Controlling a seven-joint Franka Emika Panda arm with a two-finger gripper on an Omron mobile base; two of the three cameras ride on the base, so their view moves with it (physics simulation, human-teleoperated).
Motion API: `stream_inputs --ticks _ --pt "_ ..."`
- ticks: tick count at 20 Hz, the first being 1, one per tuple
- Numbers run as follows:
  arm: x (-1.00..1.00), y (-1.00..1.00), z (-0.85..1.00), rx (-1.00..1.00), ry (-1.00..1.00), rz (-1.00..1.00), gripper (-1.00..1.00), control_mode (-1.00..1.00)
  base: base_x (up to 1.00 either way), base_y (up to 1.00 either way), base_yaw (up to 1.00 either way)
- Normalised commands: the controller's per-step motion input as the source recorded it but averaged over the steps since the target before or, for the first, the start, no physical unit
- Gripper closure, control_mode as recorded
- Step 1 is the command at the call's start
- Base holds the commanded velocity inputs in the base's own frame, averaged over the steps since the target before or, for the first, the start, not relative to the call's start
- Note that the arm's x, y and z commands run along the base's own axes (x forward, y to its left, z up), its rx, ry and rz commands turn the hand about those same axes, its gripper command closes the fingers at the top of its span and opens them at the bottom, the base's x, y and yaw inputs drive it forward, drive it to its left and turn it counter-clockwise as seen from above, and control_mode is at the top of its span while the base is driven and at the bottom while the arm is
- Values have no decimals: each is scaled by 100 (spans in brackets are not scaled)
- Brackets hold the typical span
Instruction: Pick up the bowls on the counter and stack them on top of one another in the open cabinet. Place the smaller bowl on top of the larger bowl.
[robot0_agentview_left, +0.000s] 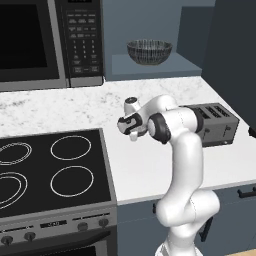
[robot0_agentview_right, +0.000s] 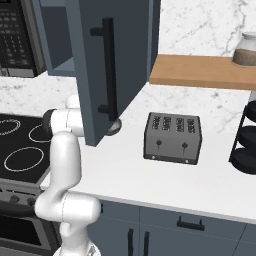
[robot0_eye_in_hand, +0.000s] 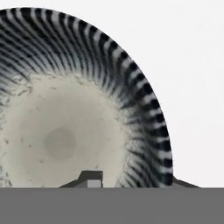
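Gripper tips barely poke up at the bottom of my hand view, straddling the rim of the small dark grey ribbed bowl with the pale speckled inside. One tip sits inside the bowl and the other shows just outside the wall, so I judge the fingers set for a rim pinch. I cannot tell whether they have closed on it.

Directly beneath the claw lies the white marble-like speckled countertop, with the bowl resting on it, which suits a grab from above.

Up and beyond the claw, the wide dark grey ribbed bowl already sits on the shelf of the blue-grey open wall cabinet, ready to receive the smaller one inside it.
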Motion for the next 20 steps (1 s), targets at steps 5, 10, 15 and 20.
stream_inputs --ticks 5,10,15,20 --pt "-16 0 -8 0 -2 0 100 -100 0 0 0" --pt "-94 4 21 0 -15 0 100 -100 0 0 0" --pt "-100 15 50 0 -13 0 100 -100 0 0 0" --pt "-99 9 88 0 -10 0 100 -100 0 0 0"
